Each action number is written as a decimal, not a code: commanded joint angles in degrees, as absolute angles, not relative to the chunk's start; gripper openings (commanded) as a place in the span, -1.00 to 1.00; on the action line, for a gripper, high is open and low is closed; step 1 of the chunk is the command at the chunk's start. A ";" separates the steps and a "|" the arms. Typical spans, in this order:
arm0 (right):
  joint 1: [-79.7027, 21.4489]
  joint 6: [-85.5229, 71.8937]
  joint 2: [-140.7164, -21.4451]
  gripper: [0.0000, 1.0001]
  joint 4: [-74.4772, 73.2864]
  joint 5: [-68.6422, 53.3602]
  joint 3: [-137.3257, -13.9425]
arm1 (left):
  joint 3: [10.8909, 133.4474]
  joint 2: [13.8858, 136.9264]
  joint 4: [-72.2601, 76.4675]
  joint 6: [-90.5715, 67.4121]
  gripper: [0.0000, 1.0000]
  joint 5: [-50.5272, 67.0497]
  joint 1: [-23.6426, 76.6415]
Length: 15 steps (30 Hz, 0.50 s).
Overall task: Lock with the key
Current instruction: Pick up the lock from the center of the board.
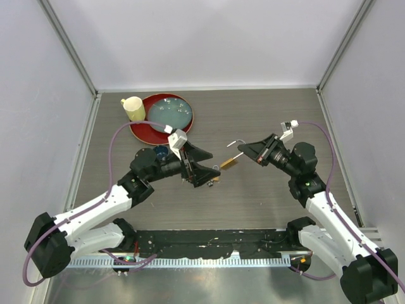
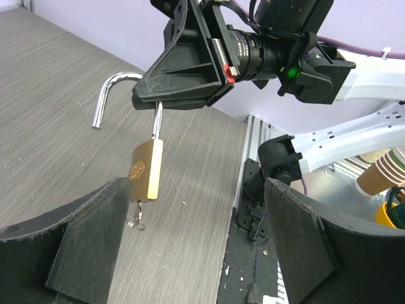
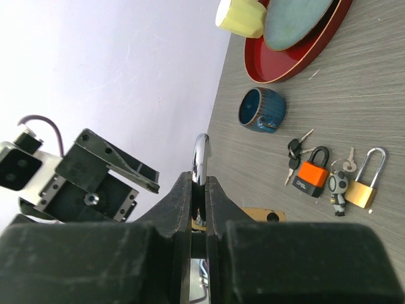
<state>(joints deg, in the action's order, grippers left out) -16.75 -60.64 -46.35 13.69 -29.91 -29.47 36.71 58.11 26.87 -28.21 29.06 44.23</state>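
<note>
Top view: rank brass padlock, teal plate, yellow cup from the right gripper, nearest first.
1. brass padlock: held by the right gripper, mid-table.
2. teal plate: on the red tray, far left.
3. yellow cup: at the tray's left edge, farthest.

I work in a robot lab cell. Plain pale panels (image 1: pixel 209 38) set in aluminium posts (image 1: pixel 68 47) wall in the grey wood-grain surface (image 1: pixel 266 114). A black mounting rail (image 1: pixel 215 240) runs along the surface's near edge, trailing purple cable (image 1: pixel 331 158).
</note>
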 commanded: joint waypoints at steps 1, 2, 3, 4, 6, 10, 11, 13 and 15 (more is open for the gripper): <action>-16.52 -69.16 -43.77 -0.98 23.99 -28.48 -31.73 | 33.23 57.39 40.33 -26.28 0.79 28.74 43.95; -16.52 -69.78 -43.60 -0.97 23.73 -28.22 -31.64 | 32.79 57.57 41.47 -25.93 0.80 28.74 44.03; -16.61 -70.31 -43.42 -0.97 23.47 -27.95 -31.73 | 32.35 58.18 43.22 -24.97 0.79 28.74 44.03; -16.61 -71.10 -43.33 -0.97 23.12 -27.86 -31.73 | 32.43 58.62 43.76 -24.61 0.80 29.00 44.03; -16.61 -71.72 -43.33 -0.98 22.68 -27.86 -32.17 | 32.95 60.11 43.77 -23.21 0.79 29.27 44.03; -16.52 -72.33 -43.42 -0.98 21.89 -27.77 -32.87 | 34.36 63.54 44.21 -21.71 0.75 30.50 44.03; -16.61 -72.59 -43.42 -0.97 21.62 -27.69 -33.05 | 34.97 65.20 44.30 -21.71 0.73 30.67 44.03; -16.61 -73.47 -43.51 -0.97 22.06 -27.60 -32.78 | 35.68 66.88 44.39 -21.09 0.68 31.11 44.12; -16.61 -73.91 -43.59 -0.97 22.76 -27.69 -32.52 | 36.47 69.25 44.56 -20.74 0.63 31.11 44.21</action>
